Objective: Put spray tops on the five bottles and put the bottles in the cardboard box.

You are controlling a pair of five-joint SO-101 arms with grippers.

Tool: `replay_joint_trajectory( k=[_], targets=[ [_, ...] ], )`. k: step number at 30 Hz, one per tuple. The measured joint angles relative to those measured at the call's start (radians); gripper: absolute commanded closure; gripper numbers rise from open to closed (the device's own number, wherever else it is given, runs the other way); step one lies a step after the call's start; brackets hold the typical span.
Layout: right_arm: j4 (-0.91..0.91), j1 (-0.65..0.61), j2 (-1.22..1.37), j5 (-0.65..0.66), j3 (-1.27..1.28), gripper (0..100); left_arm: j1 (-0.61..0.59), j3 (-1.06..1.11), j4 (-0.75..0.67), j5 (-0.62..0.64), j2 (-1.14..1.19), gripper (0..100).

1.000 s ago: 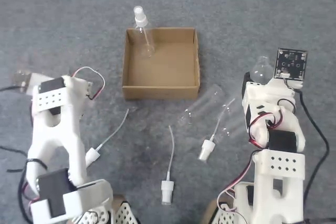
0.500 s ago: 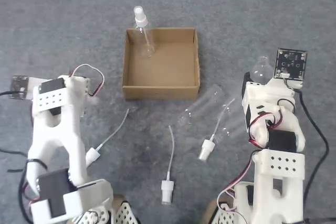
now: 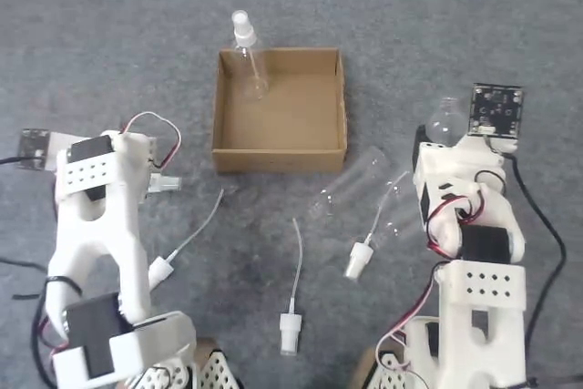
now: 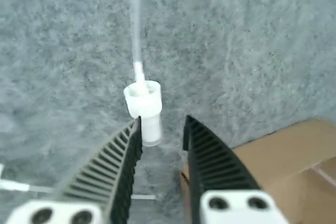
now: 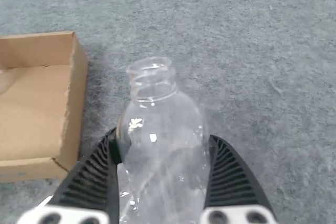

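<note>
My left gripper [image 4: 161, 120] is part open at the head of a white spray top [image 4: 143, 103], and the thin tube [image 4: 135, 19] points away from the fingers. In the high view this spray top [image 3: 166, 184] shows beside the left arm, near the front left corner of the cardboard box [image 3: 279, 148]. My right gripper [image 5: 163, 140] is shut on a clear, upright bottle [image 5: 157, 124] with an open neck, right of the box [image 5: 37, 103]. From above, that bottle [image 3: 446, 120] stands over the right gripper [image 3: 435, 141]. A capped bottle [image 3: 248, 61] leans in the box's back left corner.
Two clear bottles lie on the grey carpet in front of the box's right end [image 3: 351, 179] [image 3: 401, 205]. Three loose spray tops with tubes lie nearer the arms [image 3: 160, 271] [image 3: 290, 330] [image 3: 357, 261]. A cardboard corner [image 4: 294, 156] shows close to the left fingers.
The right arm has shifted a little left and away with its bottle. The left wrist turned slightly, and the spray top now shows beside the left arm.
</note>
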Motion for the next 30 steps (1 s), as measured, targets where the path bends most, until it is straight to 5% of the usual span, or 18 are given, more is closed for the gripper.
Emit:
replay_joint_trajectory(
  k=[9, 30],
  targets=[
    [0.021, -0.16, 0.0, 0.018, 0.0, 96.9, -0.038, 0.0, 0.0, -0.209, 0.0, 97],
    [0.152, -0.615, -0.155, 0.137, 0.095, 97.0, 0.075, -0.1, 0.163, -0.227, 0.0, 99]
  ],
)
